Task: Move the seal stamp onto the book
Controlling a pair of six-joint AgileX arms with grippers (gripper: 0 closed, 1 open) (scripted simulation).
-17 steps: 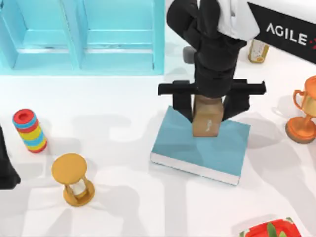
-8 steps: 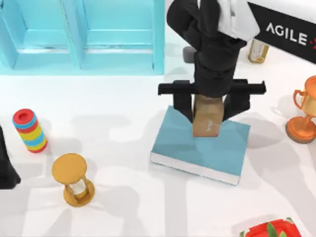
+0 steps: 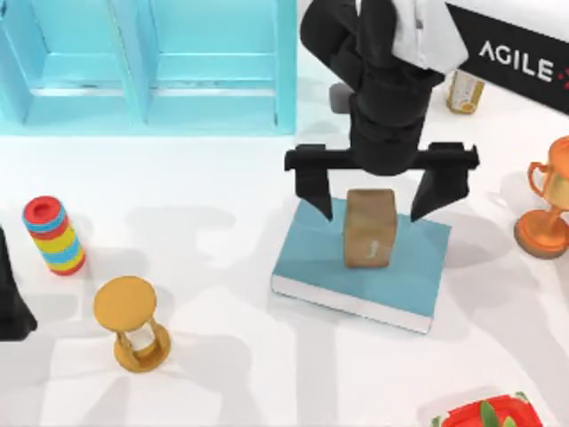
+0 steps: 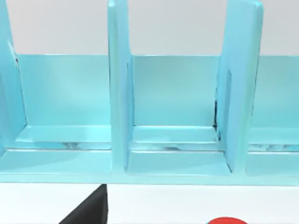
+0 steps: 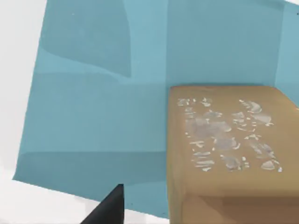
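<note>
The turquoise shelf unit (image 3: 147, 67) spans the tabletop's (image 3: 204, 356) 11 o'clock corner. The book (image 3: 311, 258) lies flat just right of centre, at about 3 o'clock. The right gripper (image 3: 372, 200) hangs over the book's far edge, its 2 jaws spread wide and released, one on each side of the seal stamp (image 3: 368, 228) without touching it. The seal stamp stands on the book's cover, its pale-marked face (image 5: 224, 135) up toward the right wrist camera. The left arm (image 3: 11, 294) sits parked at 9 o'clock; its jaws I cannot tell.
</note>
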